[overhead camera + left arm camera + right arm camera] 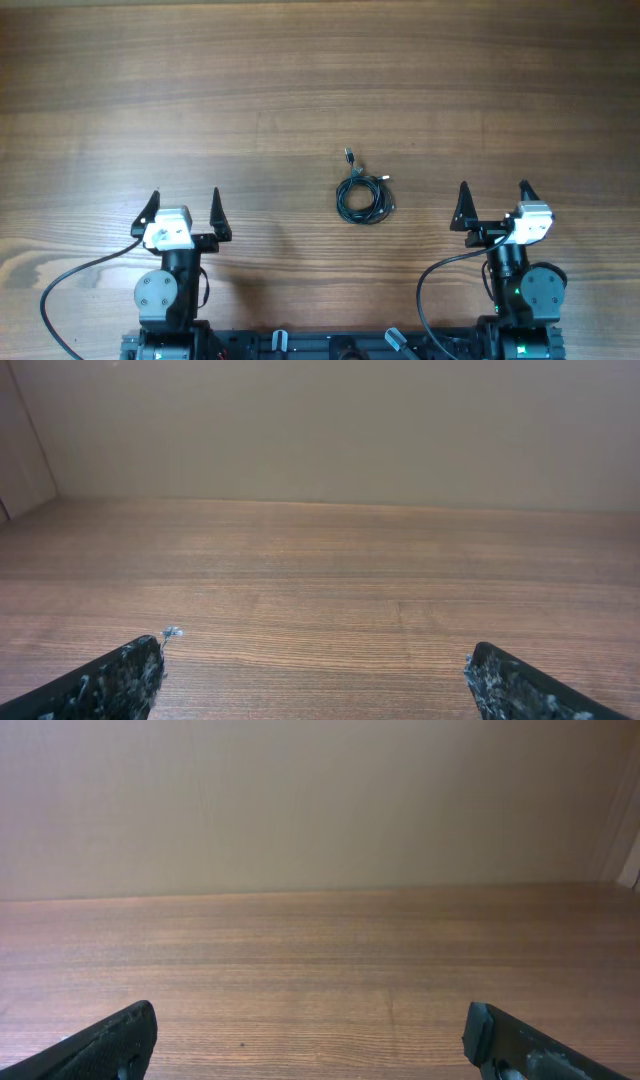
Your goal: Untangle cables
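- Cables (363, 196): thin black cords bunched in one small coil on the bare wooden surface (300, 80), between the two arms and nearer the right one; one metal-tipped plug end (348, 154) trails out on the coil's far side
- Step in hand, as a judgement: the very start, with the approach not yet made; the coil is compact and no strand is drawn free
- State of the left jaws: spread wide and empty, raised well above the table on the near side, well apart from the coil
- State of the right jaws: likewise spread wide and empty, near the coil but not touching it
- Next move, as a judgement: one arm must reach over the coil and close low and exactly on a single strand or the loose plug end, while the other pins or lifts the rest; cords this thin, lying flat, leave little to pinch
- Hard to make out: the number of cords, how they cross, and any further plug ends
- Hidden: neither wrist view takes in the coil, only wood, wall and finger tips at the bottom corners
- Unidentified: a pale fleck (171, 632) beside one finger in the left wrist view
- Not to be confused: thicker black wires (80, 280) belong to the arms
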